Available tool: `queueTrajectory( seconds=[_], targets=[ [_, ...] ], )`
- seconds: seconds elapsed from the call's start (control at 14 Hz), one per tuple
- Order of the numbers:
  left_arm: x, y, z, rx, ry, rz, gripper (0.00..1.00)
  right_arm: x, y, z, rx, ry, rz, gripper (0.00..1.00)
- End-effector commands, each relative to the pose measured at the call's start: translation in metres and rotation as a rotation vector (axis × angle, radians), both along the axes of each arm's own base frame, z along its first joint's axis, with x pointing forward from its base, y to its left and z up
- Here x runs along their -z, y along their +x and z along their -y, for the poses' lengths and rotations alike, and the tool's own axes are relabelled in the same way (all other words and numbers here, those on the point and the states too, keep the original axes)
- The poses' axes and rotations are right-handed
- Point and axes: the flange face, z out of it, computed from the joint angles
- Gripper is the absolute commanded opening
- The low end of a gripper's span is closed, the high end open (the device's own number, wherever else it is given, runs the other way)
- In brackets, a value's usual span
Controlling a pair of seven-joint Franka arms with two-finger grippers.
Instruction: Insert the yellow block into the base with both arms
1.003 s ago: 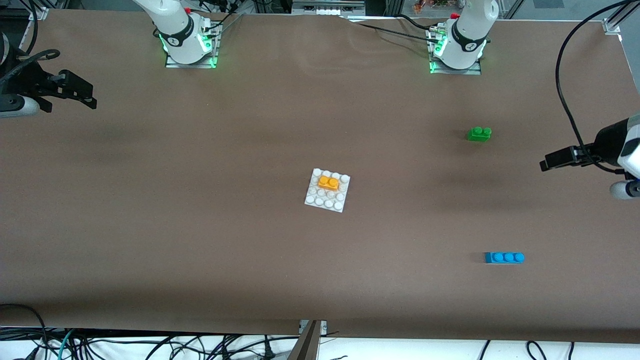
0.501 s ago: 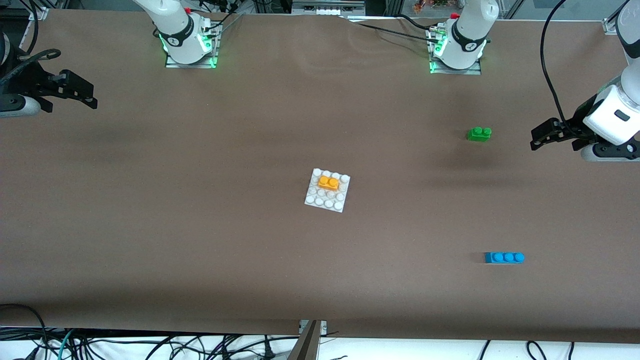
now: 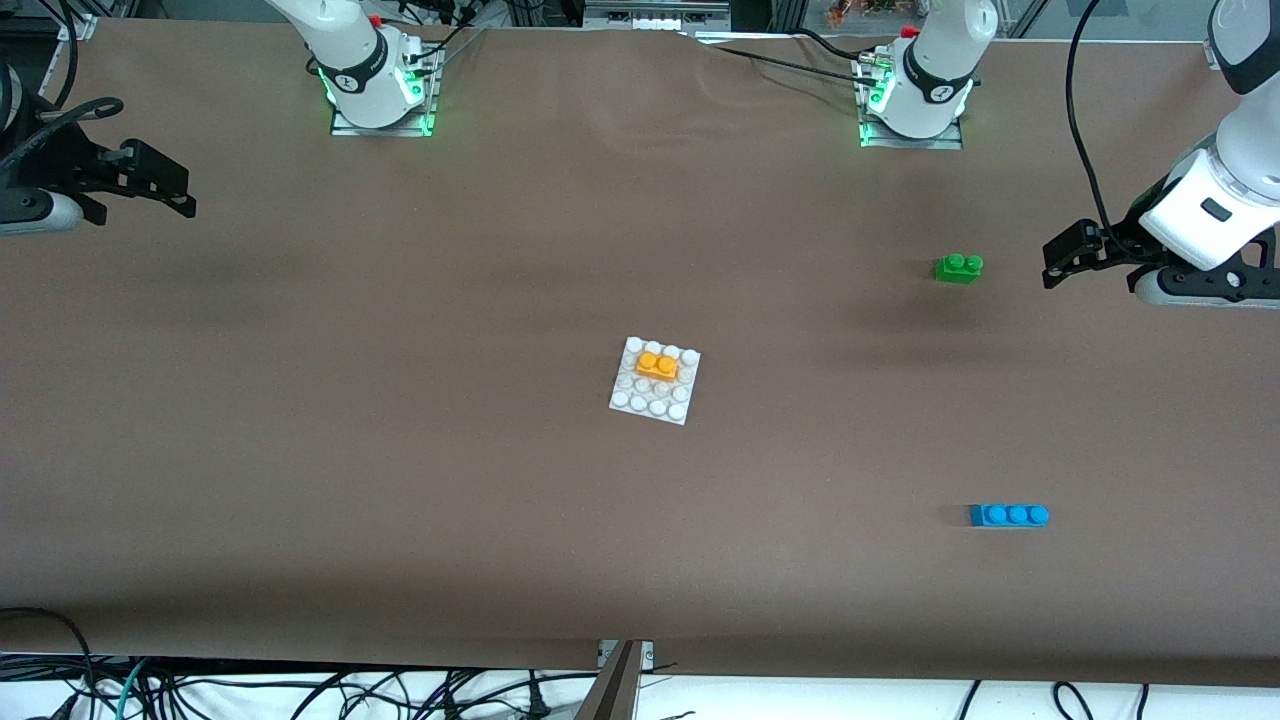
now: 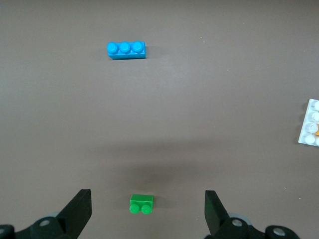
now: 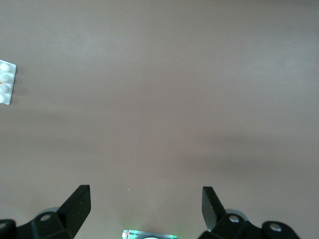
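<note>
The yellow block [image 3: 657,364] is seated on the base [image 3: 655,381] at the worktop's [image 3: 400,450] middle, well apart from both pincers. The left pincer [image 3: 1062,258] and the right pincer [image 3: 160,187] are held wide and empty at the worktop's ends.

- We see a wide brown tabletop [image 3: 400,480] with soft shadows across it.
- Tangled black cables [image 3: 300,690] lie along its near edge on a pale floor.
</note>
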Motion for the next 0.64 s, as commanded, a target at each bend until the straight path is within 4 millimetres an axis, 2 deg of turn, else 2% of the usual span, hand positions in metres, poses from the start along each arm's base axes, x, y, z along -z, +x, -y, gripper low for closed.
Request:
queueTrajectory(
  seconds=[0.0,0.57],
  targets=[
    [-0.0038,-0.0084,-0.0019,0.012,0.005,-0.003,1.0,-0.0066,-0.0007,-0.0021,0.0,0.016,0.003,0.99],
    [-0.0046,-0.013,0.0013,0.021,0.004,-0.037,1.0,-0.0066,-0.0007,-0.0023,0.0,0.018,0.003,0.99]
  ],
)
